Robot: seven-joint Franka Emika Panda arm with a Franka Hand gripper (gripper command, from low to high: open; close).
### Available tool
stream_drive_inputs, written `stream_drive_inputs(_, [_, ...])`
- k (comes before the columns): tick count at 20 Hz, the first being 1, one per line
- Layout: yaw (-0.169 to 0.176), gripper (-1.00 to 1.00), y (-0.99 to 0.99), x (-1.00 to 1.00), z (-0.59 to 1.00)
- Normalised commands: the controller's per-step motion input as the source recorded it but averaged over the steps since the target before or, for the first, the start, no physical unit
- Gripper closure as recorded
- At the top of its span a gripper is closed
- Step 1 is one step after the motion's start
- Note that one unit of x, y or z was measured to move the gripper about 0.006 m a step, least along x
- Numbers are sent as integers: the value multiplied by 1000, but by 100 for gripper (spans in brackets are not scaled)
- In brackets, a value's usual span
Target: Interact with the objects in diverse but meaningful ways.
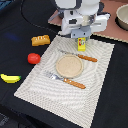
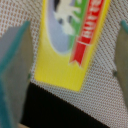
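Wrist view: our claw (image 2: 67, 65) is closed, one finger (image 2: 15, 65) each side of the yellow box (image 2: 67, 42), pinching it | exterior view: box (image 1: 81, 45) at the placemat's (image 1: 40, 85) 12 o'clock edge, above the plate (image 1: 69, 66) | surface dark.

A black table (image 1: 112, 95) carries a pale woven placemat (image 1: 45, 92) beneath even light.
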Motion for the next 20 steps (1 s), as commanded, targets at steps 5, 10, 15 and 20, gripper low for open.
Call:
stream_drive_inputs(5, [23, -100, 10, -214, 114])
stream_drive_inputs(10, [0, -100, -64, -828, 478])
stream_drive_inputs(15, [-5, -100, -189, -994, 305])
stream_drive_inputs(20, [-39, -100, -366, -808, -10])
